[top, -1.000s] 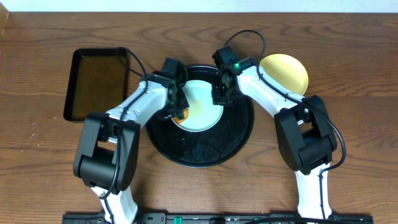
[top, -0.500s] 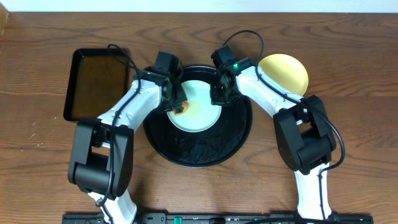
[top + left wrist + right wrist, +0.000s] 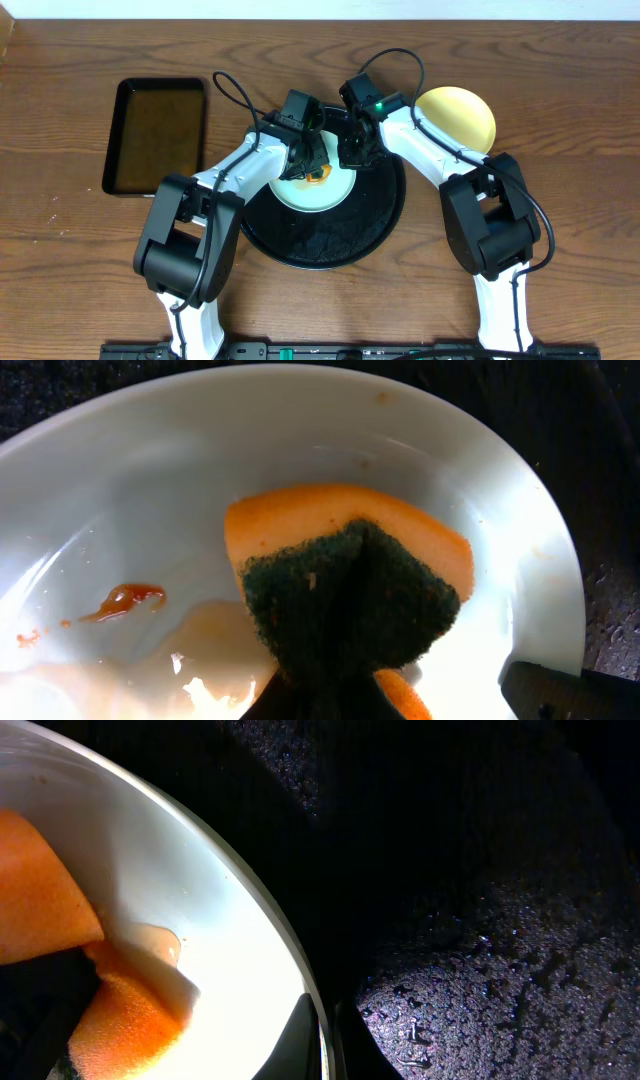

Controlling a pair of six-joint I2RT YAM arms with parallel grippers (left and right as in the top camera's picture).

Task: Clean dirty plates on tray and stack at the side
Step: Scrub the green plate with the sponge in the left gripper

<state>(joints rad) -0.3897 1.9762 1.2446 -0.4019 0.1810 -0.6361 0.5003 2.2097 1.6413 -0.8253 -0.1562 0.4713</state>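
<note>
Plates are my job, and the one in hand is the mint-blue plate [image 3: 322, 196], lying toward 12 o'clock on the round black tray [image 3: 320, 240]. My right gripper [image 3: 356, 152] pinches its rim at about 2 o'clock: the right wrist view shows one finger inside the rim and one outside, close on the thin edge. My left gripper [image 3: 310, 163] is pressed together on a folded sponge [image 3: 350, 595], orange with a dark green scouring face, which touches the plate's floor near the middle.

I judge the plate light, stiff and glossy, so it is likely to slide on the tray if scrubbed unheld, and it may chip if it tips. The rim is the only real place to take hold, and a hold there is narrow. The sponge is soft and gives under pressure.

An orange-brown smear [image 3: 128, 599] sits at about 9 o'clock of the sponge in the left wrist view, with a paler film below it.

A yellow plate [image 3: 462, 116] rests on the table [image 3: 560, 90] at 2 o'clock of the round tray, just behind my right arm. A rectangular tray [image 3: 155, 135] lies at 10 o'clock, apart from the round tray. My two wrists work close together over the plate, which I judge the main risk of collision.
</note>
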